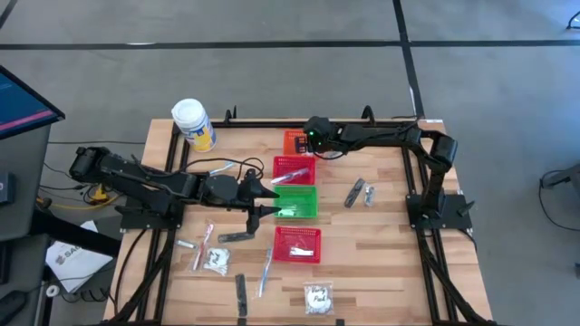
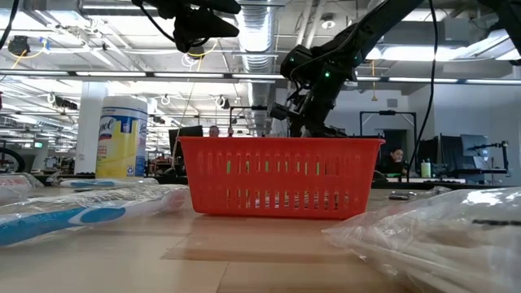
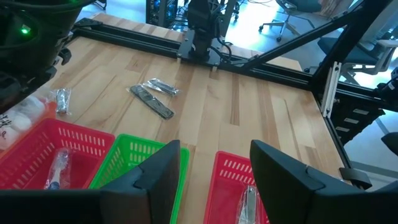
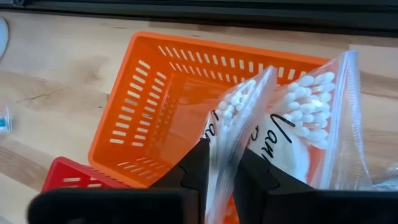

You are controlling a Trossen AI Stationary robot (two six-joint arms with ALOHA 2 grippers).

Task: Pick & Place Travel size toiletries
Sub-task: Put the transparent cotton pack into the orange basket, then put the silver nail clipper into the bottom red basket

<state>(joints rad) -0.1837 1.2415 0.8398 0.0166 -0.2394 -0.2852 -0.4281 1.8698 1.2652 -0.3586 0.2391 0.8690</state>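
A clear sachet [image 4: 292, 118] of white cotton swabs with dark print sits between the fingers of my right gripper [image 4: 224, 158], right over the small orange basket [image 4: 155, 93] at the table's far middle [image 1: 294, 142]. My left gripper [image 3: 214, 177] hangs open and holds nothing, above the left side of the green basket [image 1: 297, 201]. More toiletries lie flat on the wood: a sachet [image 1: 317, 297], a toothbrush [image 1: 265, 272] and a dark strip [image 1: 241, 294] near the front edge. My right gripper pinches a crumpled fold of the sachet's plastic [image 4: 219, 146] between its two fingers, slanting down from above. The rest of the sachet spreads out past the fingertips over the orange basket's inside and near wall. Whether it rests on the basket I cannot tell.
Two red baskets [image 1: 294, 169] [image 1: 297, 243] stand in a row with the green one, each with an item inside. A large white jar [image 1: 193, 124] stands at the far left. A dark strip [image 3: 152, 102] and a silvery packet [image 3: 163, 87] lie to the baskets' right.
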